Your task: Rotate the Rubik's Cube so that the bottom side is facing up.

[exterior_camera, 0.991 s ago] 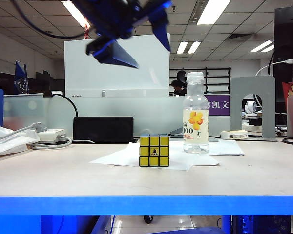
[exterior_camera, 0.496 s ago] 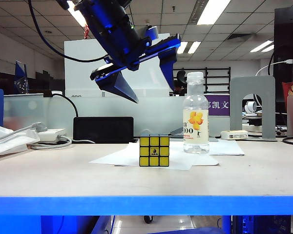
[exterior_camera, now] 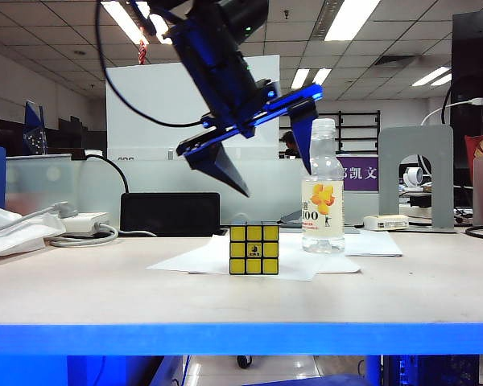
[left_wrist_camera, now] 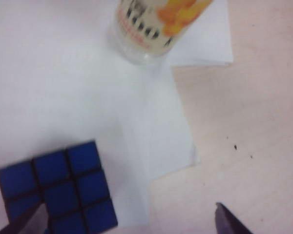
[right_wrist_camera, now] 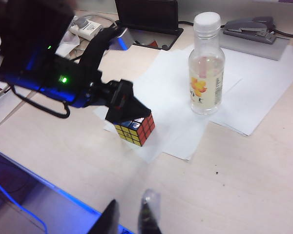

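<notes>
Rubik's Cube (exterior_camera: 254,248) sits untouched on the white paper (exterior_camera: 217,257) near the tabletop's (exterior_camera: 105,289) front edge, beside the bottle (exterior_camera: 323,186), yellow face toward me. My left gripper (exterior_camera: 266,153) has dropped from high overhead to just above it with jaws spread wide, so I judge the grasp comes next. My right gripper (right_wrist_camera: 129,217) hangs back over the front edge, nearly closed and empty.

Rubik's Cube (exterior_camera: 253,248) on paper sheet (exterior_camera: 306,259), bottle (exterior_camera: 323,191) just right behind, left gripper (exterior_camera: 270,153) above, right gripper (right_wrist_camera: 129,219) well apart
</notes>
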Robot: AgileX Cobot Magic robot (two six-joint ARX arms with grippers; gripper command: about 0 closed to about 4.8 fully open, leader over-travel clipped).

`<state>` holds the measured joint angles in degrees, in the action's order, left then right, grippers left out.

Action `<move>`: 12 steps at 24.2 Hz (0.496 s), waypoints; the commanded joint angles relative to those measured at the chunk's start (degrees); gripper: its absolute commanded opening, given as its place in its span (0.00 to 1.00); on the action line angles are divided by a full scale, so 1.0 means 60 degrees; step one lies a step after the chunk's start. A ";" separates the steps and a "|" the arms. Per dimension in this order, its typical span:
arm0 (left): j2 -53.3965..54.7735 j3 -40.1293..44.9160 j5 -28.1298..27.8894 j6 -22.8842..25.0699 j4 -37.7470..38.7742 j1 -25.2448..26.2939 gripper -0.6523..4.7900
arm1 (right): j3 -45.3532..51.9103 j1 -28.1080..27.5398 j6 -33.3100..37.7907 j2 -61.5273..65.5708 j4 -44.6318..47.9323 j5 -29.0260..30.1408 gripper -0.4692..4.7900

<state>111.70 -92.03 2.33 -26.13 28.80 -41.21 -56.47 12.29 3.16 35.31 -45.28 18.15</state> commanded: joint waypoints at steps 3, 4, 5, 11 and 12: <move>0.0404 -0.1209 -0.0911 0.0860 0.1592 0.0080 1.00 | -0.0022 -0.0004 -0.0066 -0.0193 -0.0022 -0.0040 0.21; 0.0415 -0.1239 -0.1086 0.0896 0.1836 0.0128 1.00 | -0.0022 -0.0004 -0.0069 -0.0215 -0.0025 -0.0044 0.21; 0.0415 -0.1239 -0.1100 0.0892 0.1927 0.0197 1.00 | -0.0022 0.0000 -0.0069 -0.0222 -0.0022 -0.0047 0.21; 0.0459 -0.1239 -0.0557 0.0117 0.2248 0.0233 1.00 | -0.0018 0.0240 -0.0120 -0.0328 0.0073 -0.0288 0.21; 0.0488 -0.1239 -0.0401 -0.0124 0.2171 0.0233 1.00 | -0.0018 0.0262 -0.0131 -0.0328 0.0073 -0.0280 0.21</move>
<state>114.59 -99.31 -1.69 -23.86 42.61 -39.79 -56.45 13.74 2.74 33.47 -45.93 16.93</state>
